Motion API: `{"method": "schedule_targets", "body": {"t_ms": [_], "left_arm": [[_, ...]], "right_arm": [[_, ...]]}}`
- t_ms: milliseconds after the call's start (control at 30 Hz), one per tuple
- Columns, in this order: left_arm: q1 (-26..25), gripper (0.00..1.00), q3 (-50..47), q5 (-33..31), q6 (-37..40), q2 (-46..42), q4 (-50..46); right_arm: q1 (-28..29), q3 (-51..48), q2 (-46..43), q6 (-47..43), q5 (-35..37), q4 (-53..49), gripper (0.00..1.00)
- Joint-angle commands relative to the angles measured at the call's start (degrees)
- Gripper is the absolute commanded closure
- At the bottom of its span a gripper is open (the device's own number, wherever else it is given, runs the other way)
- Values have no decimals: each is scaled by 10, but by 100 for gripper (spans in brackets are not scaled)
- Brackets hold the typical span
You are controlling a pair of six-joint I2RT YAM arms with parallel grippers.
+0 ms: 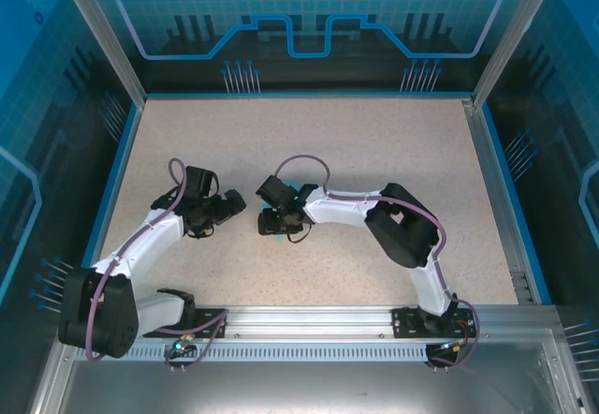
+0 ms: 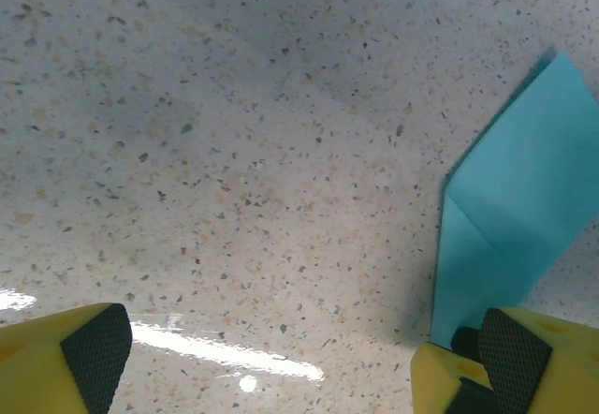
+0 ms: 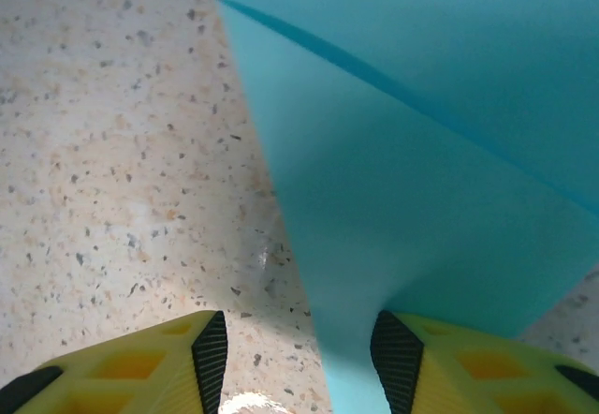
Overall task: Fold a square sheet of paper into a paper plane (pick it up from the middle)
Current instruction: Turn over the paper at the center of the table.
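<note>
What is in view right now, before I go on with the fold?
sheet of paper: one, light cyan, partly folded with a visible crease, mid-table at the grippers
table: one, beige speckled, under everything
enclosure panels: three, blue with a printed line pattern, at the back and both sides
rail: one, silver metal, along the near edge under the arm bases
left arm: one, white and black, reaching in from the near left
right arm: one, white and black, reaching in from the near right
left gripper: one, yellow fingers with black pads, open, the paper beside one finger
right gripper: one, yellow fingers with black pads, jaws apart, the paper against one pad
</note>
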Motion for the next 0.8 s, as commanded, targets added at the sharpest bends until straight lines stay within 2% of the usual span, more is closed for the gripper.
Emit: {"method": "schedule_targets", "body": {"t_ms": [0, 200, 333, 433, 567, 767], "left_arm": [[5, 2, -6, 27, 5, 7, 7], [5, 2, -1, 42, 12, 8, 6], [4, 2, -1, 58, 16, 10, 8], [4, 1, -3, 71, 17, 11, 15], [0, 1, -3, 97, 21, 17, 29], [-32, 2, 3, 123, 20, 29, 51]], "right_arm": [[-15, -49, -30, -66, -10, -58, 49], [-38, -137, -100, -170, -21, -75, 49], [-70, -204, -162, -252, -26, -88, 49], [-96, -242, -214, -280, -36, -75, 49], [-100, -251, -278, -241, -40, -42, 47], [-101, -276, -310, -80, 10, 45, 46]]}}
